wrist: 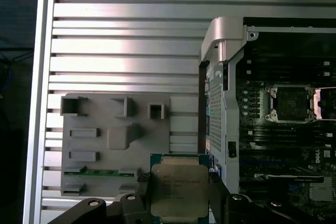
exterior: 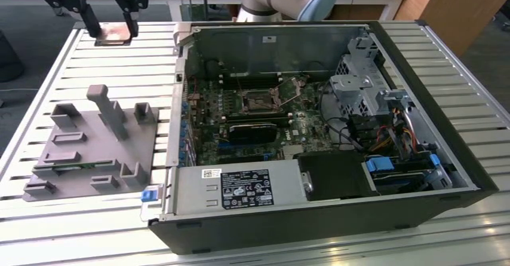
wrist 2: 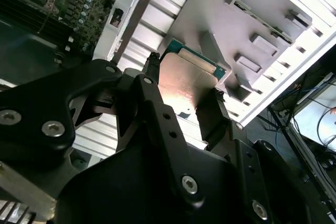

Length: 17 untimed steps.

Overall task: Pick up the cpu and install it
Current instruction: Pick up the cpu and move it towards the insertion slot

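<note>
The cpu (exterior: 111, 34) is a flat silver-grey square chip with a green rim, and my gripper (exterior: 109, 33) is shut on it by two opposite edges. It hangs in the air above the slatted table's far corner, at the exterior view's left. Both wrist views show the cpu (wrist 2: 189, 85) (wrist: 178, 190) flat between the black fingers (wrist 2: 152, 69) (wrist: 216, 184), metal top facing the cameras. The dark square socket (exterior: 257, 101) (wrist: 290, 103) lies open on the motherboard inside the case, off to the side of the held chip.
An open computer case (exterior: 319, 218) lies on its side on the slatted metal table (exterior: 119, 63). A grey fixture tray (exterior: 88, 146) (wrist: 115, 140) with upright posts sits at the exterior view's left, beside the case. Drive cage and cables (exterior: 383, 116) crowd the case's right.
</note>
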Available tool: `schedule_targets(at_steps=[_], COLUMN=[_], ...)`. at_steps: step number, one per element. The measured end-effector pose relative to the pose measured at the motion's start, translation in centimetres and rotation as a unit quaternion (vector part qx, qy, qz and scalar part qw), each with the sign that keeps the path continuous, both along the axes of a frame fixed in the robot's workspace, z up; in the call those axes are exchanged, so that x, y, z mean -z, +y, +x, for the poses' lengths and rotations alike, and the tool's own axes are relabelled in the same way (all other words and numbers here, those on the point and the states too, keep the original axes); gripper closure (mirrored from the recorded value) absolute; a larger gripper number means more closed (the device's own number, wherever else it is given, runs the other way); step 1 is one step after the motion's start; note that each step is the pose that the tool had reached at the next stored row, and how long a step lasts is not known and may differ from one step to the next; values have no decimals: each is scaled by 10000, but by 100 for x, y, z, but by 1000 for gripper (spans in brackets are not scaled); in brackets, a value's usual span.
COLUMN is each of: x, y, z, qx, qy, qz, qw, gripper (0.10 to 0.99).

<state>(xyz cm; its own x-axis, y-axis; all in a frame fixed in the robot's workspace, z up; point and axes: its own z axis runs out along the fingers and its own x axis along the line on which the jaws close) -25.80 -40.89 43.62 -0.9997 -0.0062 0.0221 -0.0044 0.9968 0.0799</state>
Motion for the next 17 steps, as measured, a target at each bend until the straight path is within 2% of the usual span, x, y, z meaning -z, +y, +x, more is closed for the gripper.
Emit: schedule_targets(at_steps=[17], x=[7], y=[3], z=[165], qx=[0], qy=[2], qz=[0], qw=[10000], gripper=[553])
